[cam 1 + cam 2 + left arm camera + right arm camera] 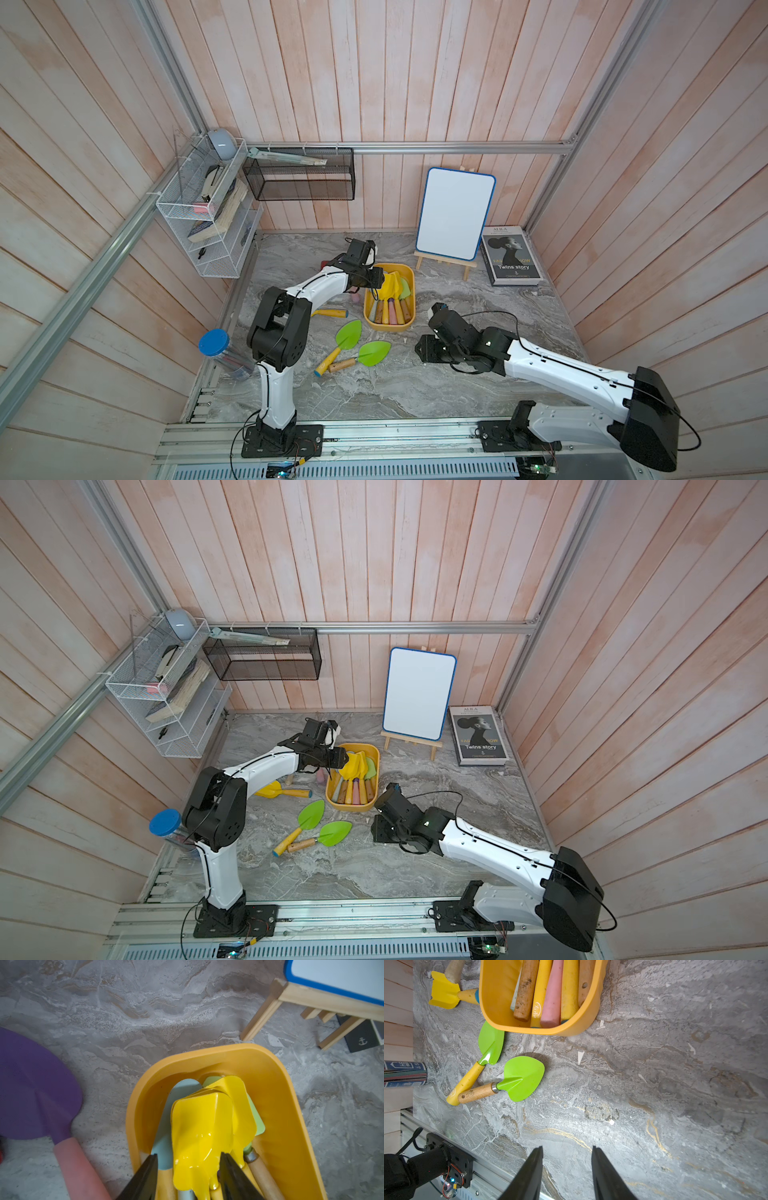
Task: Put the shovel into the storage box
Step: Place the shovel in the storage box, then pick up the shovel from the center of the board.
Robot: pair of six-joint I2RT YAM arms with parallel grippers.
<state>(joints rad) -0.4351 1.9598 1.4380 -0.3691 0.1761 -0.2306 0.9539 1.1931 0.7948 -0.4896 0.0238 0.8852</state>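
Left jaws stand parted astride the yellow shovel (199, 1126), not gripping it. It lies inside the storage box (280, 1088), on top of the pile. Right jaws gape empty over the tabletop (654, 1084) beside the box. Danger: lift out crooked and a jaw could snag that blade and drag it over the rim. The book (512, 255) beyond the box reads "Twins story".

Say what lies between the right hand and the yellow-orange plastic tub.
Right wrist view: between the right hand and the yellow-orange plastic tub, only bare grey marble tabletop with white flecks; the wooden-handled green shovel lies aside.
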